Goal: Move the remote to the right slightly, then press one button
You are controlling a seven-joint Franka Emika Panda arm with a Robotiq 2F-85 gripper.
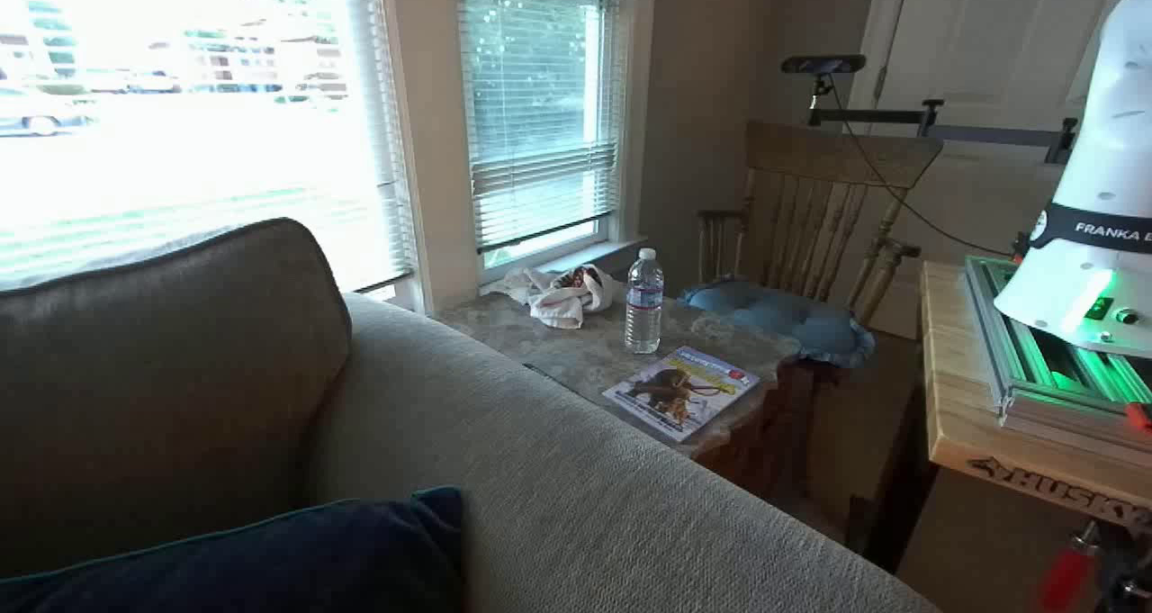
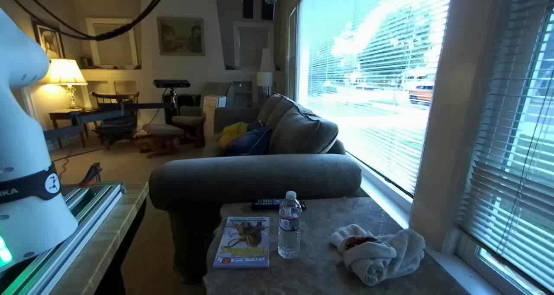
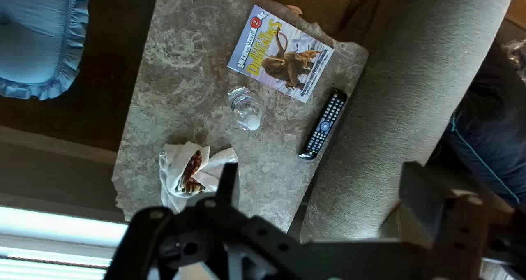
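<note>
Jaws hang wide apart low in the wrist view, facing down toward the desk (image 3: 176, 103).
The arm (image 1: 1105, 158) stands at the right edge of an exterior view; the remote (image 3: 323, 123) lies slantwise, right of centre in the wrist view, beside the sofa (image 3: 378, 111).

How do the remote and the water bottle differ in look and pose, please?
The remote is black, while the water bottle is clear with a white cap. The remote lies flat; the bottle stands upright. Both rest on the same table.
</note>
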